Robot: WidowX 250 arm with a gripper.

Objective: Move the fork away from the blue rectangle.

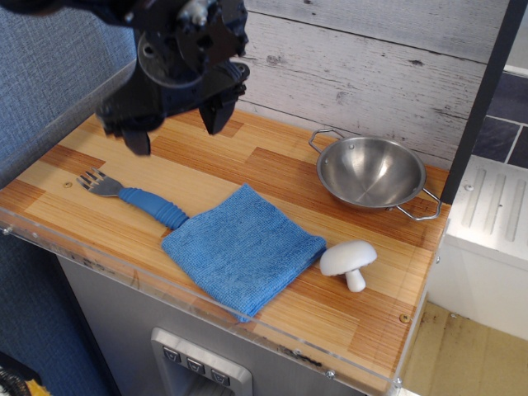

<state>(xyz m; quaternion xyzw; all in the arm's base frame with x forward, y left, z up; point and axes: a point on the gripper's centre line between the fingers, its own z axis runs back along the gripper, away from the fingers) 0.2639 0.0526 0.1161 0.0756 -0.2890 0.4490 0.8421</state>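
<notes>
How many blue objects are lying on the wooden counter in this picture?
2. The fork, with its blue handle, lies at the front left. The blue towel lies just right of it, near the front edge; the handle's end reaches the towel's left corner. No other is visible.

On my wooden worktop (247,165), a steel bowl (371,172) with two wire handles sits at right of centre, near the plank wall. A white mushroom (350,261) lies below it, toward the front edge.
</notes>
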